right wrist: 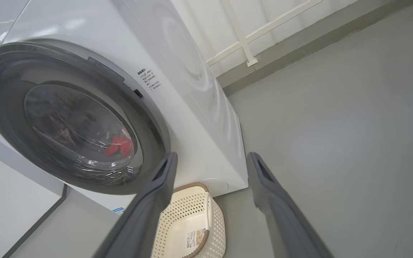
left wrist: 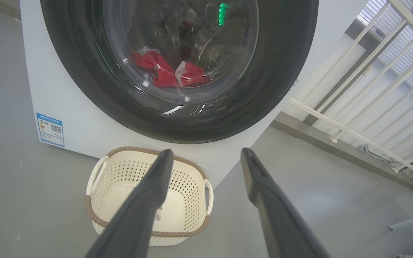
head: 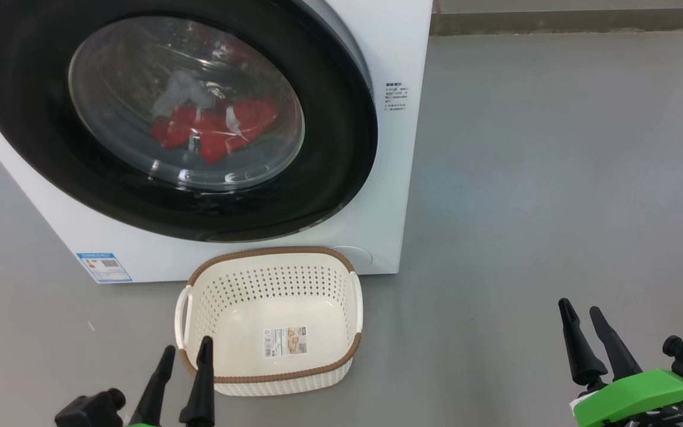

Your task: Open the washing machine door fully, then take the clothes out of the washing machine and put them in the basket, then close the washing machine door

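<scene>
1. Jaw state: the left gripper (head: pixel 187 347) and the right gripper (head: pixel 580 307) both have their fingers spread apart and hold nothing.

2. Position: the left gripper hangs just at the near left corner of the basket (head: pixel 270 252). The right gripper is well apart from it, over bare floor (head: pixel 555 178).

3. Task items: the basket stands empty on the floor, close against the front of the washing machine (head: pixel 395 178), directly below the washing machine door (head: pixel 341 148). The door is shut. The clothes (head: pixel 211 127) lie inside the drum, seen through the glass.

4. Hazards (judged):
- The door rim is glossy and rounded, so a fingertip pull is likely to slip off and leave the door latched or half open.
- A half-open door narrows the reach into the drum, so an arm can strike the glass.
- The left fingers are near the basket, so a careless lift can nudge it aside and clothes then drop on the floor.
- Whether the door's lower edge clears the basket rim cannot be told
</scene>
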Robot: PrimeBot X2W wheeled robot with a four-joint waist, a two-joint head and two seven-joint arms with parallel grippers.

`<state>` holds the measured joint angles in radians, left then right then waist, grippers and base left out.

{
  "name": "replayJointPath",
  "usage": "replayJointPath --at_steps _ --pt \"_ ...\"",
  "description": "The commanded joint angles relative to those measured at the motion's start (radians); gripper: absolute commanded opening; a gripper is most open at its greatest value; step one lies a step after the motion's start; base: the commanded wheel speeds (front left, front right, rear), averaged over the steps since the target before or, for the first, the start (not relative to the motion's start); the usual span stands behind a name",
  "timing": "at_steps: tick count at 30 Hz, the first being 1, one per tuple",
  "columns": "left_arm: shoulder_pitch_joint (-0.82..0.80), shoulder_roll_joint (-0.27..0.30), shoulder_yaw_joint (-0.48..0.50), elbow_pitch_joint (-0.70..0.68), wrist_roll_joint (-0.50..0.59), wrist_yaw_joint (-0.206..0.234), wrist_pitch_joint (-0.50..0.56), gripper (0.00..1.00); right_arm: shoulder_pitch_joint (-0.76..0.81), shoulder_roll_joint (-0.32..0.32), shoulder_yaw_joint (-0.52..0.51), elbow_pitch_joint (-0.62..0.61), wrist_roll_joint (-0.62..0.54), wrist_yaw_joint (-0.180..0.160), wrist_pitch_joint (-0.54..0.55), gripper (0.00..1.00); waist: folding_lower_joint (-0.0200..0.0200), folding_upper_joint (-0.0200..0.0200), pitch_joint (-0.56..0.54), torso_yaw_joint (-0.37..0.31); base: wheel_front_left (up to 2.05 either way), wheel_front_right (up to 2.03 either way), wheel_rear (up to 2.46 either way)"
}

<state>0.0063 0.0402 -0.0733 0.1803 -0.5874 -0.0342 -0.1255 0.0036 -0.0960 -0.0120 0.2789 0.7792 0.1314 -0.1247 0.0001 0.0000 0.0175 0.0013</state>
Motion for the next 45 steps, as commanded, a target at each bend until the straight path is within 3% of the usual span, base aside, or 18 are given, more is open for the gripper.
replayJointPath --at_steps 1,23,45 --pt "-0.005 0.012 0.014 -0.034 0.037 0.009 -0.015 1.00 -0.008 -0.023 0.021 -0.030 -0.031 0.000 -0.015 1.00 -0.0001 0.0000 0.000 0.000 0.00 0.00 0.00" --pt "0.005 0.012 0.010 -0.072 0.295 0.028 -0.079 1.00 0.008 -0.030 0.012 -0.043 -0.236 -0.001 -0.080 1.00 -0.0001 0.0000 0.008 0.002 0.00 0.00 0.00" --pt "0.010 0.010 0.050 -0.052 0.442 0.034 -0.136 1.00 0.022 -0.025 -0.036 -0.049 -0.418 -0.001 -0.137 1.00 -0.0001 0.0000 0.014 -0.007 0.00 0.00 0.00"
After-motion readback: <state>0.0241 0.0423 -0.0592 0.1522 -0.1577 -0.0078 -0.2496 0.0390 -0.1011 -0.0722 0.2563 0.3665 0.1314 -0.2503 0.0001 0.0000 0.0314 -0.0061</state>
